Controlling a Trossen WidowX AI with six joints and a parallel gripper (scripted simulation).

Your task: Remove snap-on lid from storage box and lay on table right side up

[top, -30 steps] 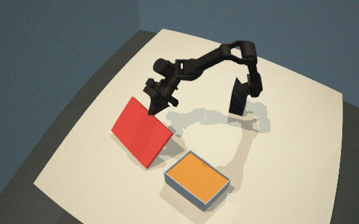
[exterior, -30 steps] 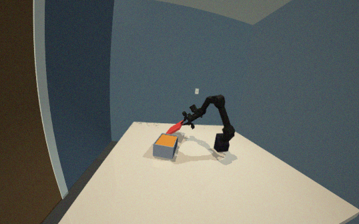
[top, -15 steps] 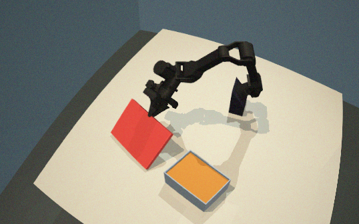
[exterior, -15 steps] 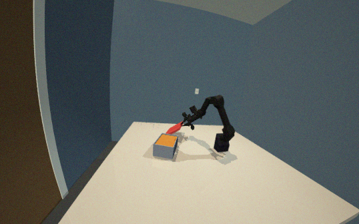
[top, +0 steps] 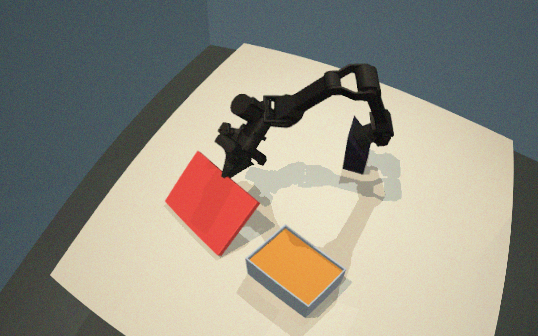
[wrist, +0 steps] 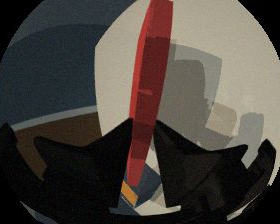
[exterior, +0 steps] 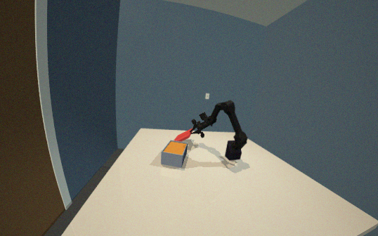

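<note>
The black pincer (top: 230, 171), closed on one edge of the flat red rectangular lid (top: 211, 202), holds it tilted above the white table (top: 446, 210) beside the open blue-walled, orange-floored storage box (top: 296, 270); best to level it, lower gently, then release.

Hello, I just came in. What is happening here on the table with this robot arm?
The single black arm has its gripper shut on one edge of a red lid, holding it tilted in the air beside the storage box. The box stands open on the white table, its orange inside showing, so the lid is already off. What remains is to lay the lid flat on the table, right side up.
</note>
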